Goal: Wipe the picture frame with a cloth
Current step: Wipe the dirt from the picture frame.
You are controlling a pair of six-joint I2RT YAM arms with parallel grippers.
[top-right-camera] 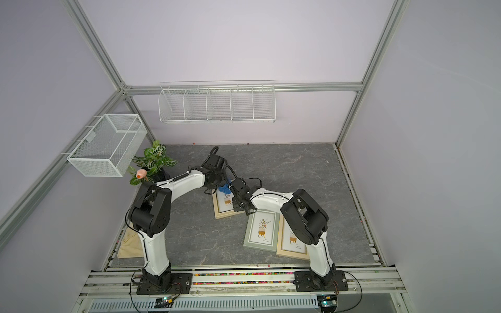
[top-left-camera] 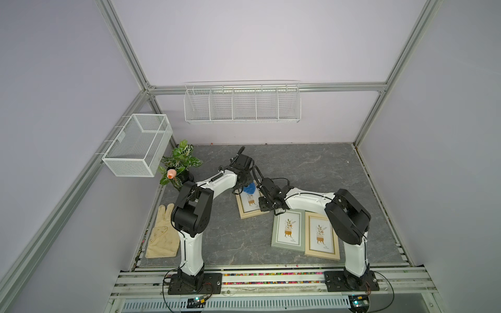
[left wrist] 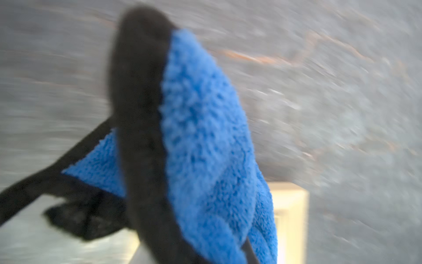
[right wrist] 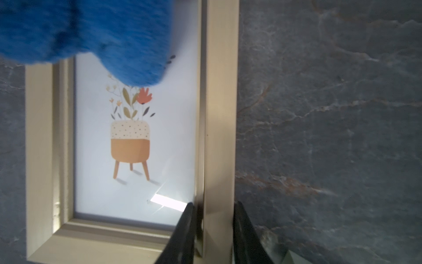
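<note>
1. Blue plush cloth (top-left-camera: pixel 250 187) hangs bunched from the left hand (top-left-camera: pixel 244 185), which is clamped tight on it. Its lower end covers the far end of the picture frame (top-left-camera: pixel 249 202).
2. The picture frame, in pale wood, lies flat on the grey table (top-left-camera: pixel 311 168) with a potted-flower print facing up.
3. The right hand (right wrist: pixel 213 217) is closed on the frame's side rail near a corner, one finger on the glass side and one outside.
4. Nearby, a green frame (top-left-camera: pixel 288 229) and another pale frame (top-left-camera: pixel 322 235) lie side by side.
5. A beige glove (top-left-camera: pixel 162 233) and a plant (top-left-camera: pixel 180 162) sit at the table's left edge.

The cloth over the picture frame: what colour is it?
Royal blue cloth, dark edge; clearest in the left wrist view.
</note>
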